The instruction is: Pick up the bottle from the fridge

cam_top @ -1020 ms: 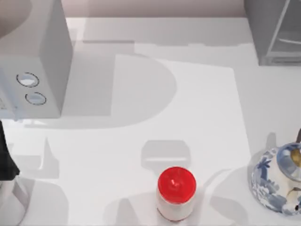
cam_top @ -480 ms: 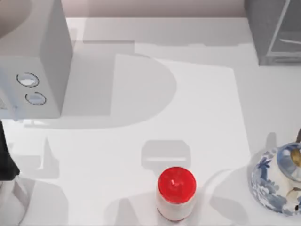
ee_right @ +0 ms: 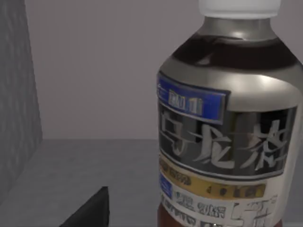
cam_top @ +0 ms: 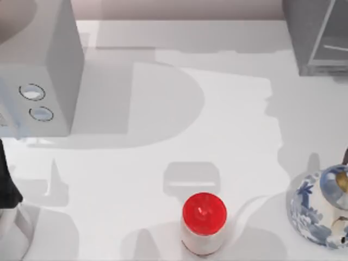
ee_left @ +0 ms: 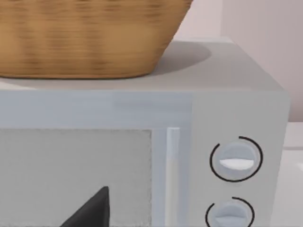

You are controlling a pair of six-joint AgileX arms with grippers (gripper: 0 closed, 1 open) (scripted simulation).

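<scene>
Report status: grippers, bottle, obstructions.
Right wrist camera close on the bottle, upright on the fridge floor. Left wrist camera facing the microwave. No obstruction seen before the bottle.

Bottle (ee_right: 227,127) base and cap cropped

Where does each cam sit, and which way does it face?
Top view: above the table, looking straight down on the red-capped jar, painted teapot, dial box and fridge; a dark piece of the left arm sits at the left edge.
Left wrist view: on the left arm, facing the dial box's front, a basket on top of it; a dark fingertip at the lower edge.
Right wrist view: on the right arm, close to the bottle between grey walls; a dark fingertip low.
Shared: top and left wrist views both show the two dials.
</scene>
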